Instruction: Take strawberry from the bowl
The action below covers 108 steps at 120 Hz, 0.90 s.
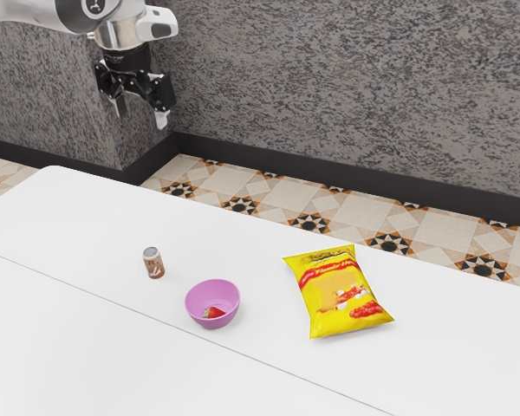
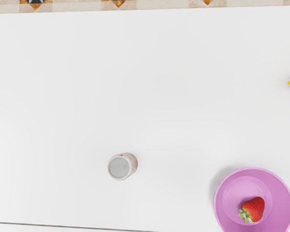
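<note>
Gripping the strawberry (image 2: 254, 208), seated in the bowl (image 1: 198, 295) right of the can (image 1: 154, 263) in the exterior view, should be gentle, across its flanks, clear of the leaves (image 2: 245, 215), the fruit being presumably light and bruisable; jaws noted spread, empty.

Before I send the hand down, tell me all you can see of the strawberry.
The red, seed-dotted strawberry looks whole, with a smooth, slightly glossy skin and a tuft of green leaves at one end. It lies on its side inside the round, pink, smooth-walled bowl, down on the inner floor and off its centre. The bowl is all that seems to touch it. The black two-finger hand is well away from it, fingers apart. Its underside is hidden.
</note>
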Available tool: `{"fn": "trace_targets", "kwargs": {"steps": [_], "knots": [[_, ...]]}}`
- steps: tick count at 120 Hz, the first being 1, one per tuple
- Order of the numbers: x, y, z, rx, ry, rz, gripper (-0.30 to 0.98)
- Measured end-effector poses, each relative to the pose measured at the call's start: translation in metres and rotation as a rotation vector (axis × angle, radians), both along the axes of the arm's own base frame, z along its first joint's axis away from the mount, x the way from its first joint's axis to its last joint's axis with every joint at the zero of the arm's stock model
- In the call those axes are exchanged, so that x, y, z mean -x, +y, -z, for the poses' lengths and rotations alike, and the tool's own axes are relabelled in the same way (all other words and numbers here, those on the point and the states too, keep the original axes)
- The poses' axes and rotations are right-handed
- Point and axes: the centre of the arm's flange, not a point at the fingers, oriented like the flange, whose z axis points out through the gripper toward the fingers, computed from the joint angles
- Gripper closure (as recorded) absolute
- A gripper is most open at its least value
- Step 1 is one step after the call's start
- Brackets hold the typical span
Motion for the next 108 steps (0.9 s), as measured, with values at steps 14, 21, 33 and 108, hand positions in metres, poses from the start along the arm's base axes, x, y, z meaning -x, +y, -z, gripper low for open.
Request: {"fn": "trace_targets", "kwargs": {"steps": [14, 21, 33, 108], "knots": [[0.000, 0.000, -0.001, 0.001, -0.002, -0.001, 0.00], [0.000, 0.000, -0.001, 0.003, -0.003, -0.002, 0.00], [0.006, -0.011, -0.013, -0.010, -0.019, 0.038, 0.01], [0.001, -0.035, 0.307, 0.002, 0.167, 0.597, 0.15]]}}
